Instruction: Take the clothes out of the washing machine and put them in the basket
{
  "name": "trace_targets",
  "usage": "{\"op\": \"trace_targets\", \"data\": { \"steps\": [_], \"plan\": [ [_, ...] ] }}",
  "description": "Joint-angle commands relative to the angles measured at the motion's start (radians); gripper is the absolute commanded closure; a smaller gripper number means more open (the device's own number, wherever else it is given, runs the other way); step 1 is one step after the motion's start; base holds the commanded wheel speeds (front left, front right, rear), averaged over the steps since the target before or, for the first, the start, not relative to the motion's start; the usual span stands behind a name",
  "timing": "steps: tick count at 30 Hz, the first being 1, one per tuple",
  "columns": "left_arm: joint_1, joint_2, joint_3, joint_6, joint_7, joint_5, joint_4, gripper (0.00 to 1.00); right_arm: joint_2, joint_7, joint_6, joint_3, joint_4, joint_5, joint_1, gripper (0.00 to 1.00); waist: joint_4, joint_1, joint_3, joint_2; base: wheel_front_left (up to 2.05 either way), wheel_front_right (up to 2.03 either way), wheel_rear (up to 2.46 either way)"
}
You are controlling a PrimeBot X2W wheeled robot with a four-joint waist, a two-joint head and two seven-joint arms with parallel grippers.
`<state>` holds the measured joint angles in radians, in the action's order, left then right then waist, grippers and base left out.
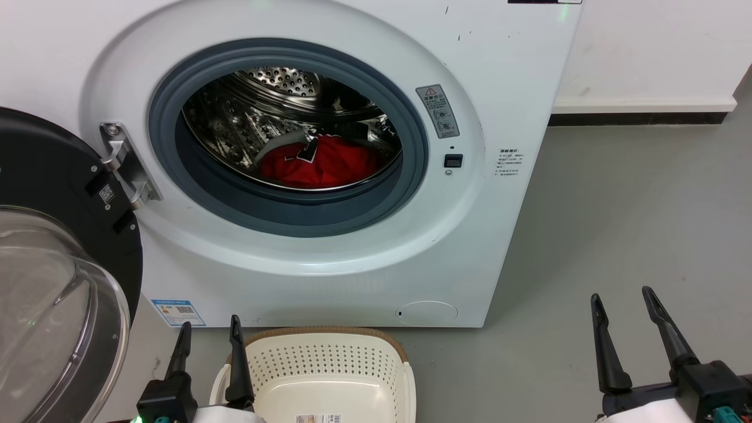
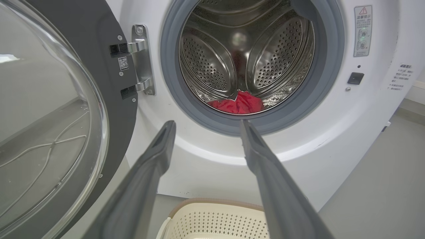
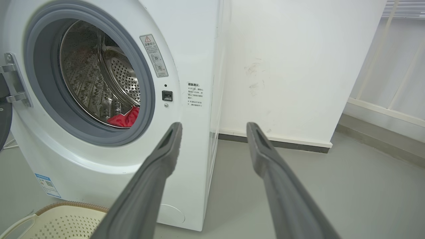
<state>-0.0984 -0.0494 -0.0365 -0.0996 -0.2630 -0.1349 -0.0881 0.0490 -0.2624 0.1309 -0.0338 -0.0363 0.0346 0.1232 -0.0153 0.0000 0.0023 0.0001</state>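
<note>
One big white washing machine stood with its door swung open. The basket sat before it. Red clothes lay inside the drum. The left gripper and right gripper were spread wide, holding nothing.

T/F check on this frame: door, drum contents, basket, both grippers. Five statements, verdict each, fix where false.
1. The washing machine has its door swung open. True.
2. The drum is empty. False: red clothes lie at its bottom.
3. The basket stands on the floor in front of the washing machine. True.
4. The left gripper is shut on a garment. False: its fingers are apart and hold nothing, outside the machine.
5. The right gripper is open. True.
</note>
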Motion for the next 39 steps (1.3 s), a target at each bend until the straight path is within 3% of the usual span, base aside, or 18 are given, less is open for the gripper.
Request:
{"op": "trace_targets", "data": {
  "steps": [1,11,18,27,39],
  "plan": [
    [-0.008,-0.002,-0.001,0.003,-0.003,-0.002,-0.003,0.0,0.002,-0.004,0.0,0.002,0.002,-0.003,0.01,0.0,0.001,0.0,0.0,-0.0001,0.0,0.0,0.0],
    [0.013,-0.001,-0.004,-0.005,-0.003,-0.012,-0.018,0.0,0.002,-0.004,0.0,0.003,0.006,-0.011,0.009,0.0,0.001,0.0,-0.002,-0.0001,0.0,0.0,0.0],
    [0.114,-0.002,-0.015,0.029,-0.003,0.01,-0.065,0.0,0.002,-0.004,0.0,0.007,0.003,-0.009,-0.006,0.0,-0.002,0.0,0.013,-0.0001,0.0,0.0,0.0],
    [0.403,-0.029,0.014,0.117,-0.003,0.054,-0.231,0.0,0.002,-0.004,0.0,0.016,-0.019,-0.011,-0.073,0.0,-0.042,0.0,0.138,-0.0001,0.0,0.0,0.0],
    [0.876,-0.135,0.009,0.176,-0.003,0.084,-0.583,0.0,0.001,-0.003,0.0,0.027,-0.046,-0.037,-0.202,0.0,-0.117,0.0,0.378,-0.0001,0.0,0.0,0.0]
  ]
}}
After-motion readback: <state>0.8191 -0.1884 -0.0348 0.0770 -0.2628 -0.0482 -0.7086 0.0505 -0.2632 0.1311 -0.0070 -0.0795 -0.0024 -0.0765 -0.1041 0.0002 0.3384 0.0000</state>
